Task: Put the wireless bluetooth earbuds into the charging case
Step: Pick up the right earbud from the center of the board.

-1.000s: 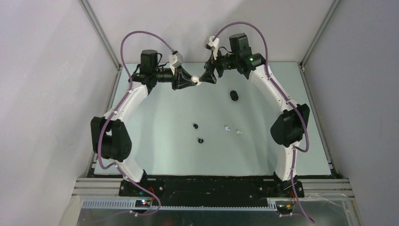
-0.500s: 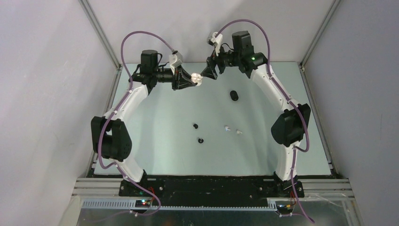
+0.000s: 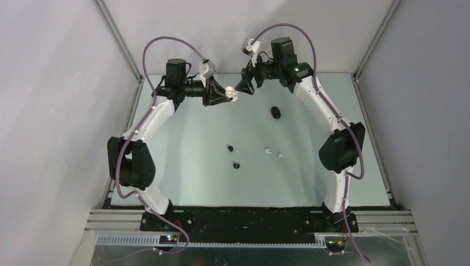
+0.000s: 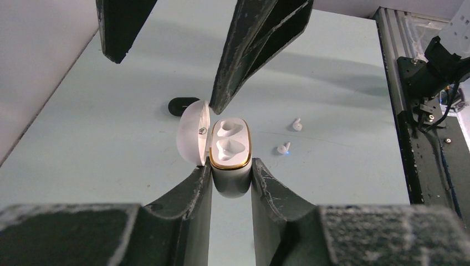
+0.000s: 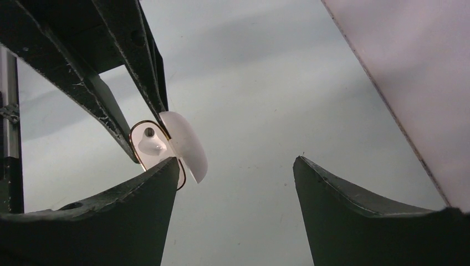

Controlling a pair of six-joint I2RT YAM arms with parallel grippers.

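Toward the table's [image 3: 183, 183] far edge, I see my left gripper [image 4: 231, 178] clamped on the white case [image 4: 230, 145], holding it off the surface with its lid [image 4: 192, 138] swung open and both pockets showing. My right gripper [image 5: 235, 166] gapes wide with nothing in it, one finger [image 4: 244, 50] tip right at the lid's rim; I cannot tell if it touches. Nearer me on the table lie two black earbuds [image 3: 230, 148] and two white earbuds [image 3: 267, 150], with a black case [image 3: 276, 112] apart from them
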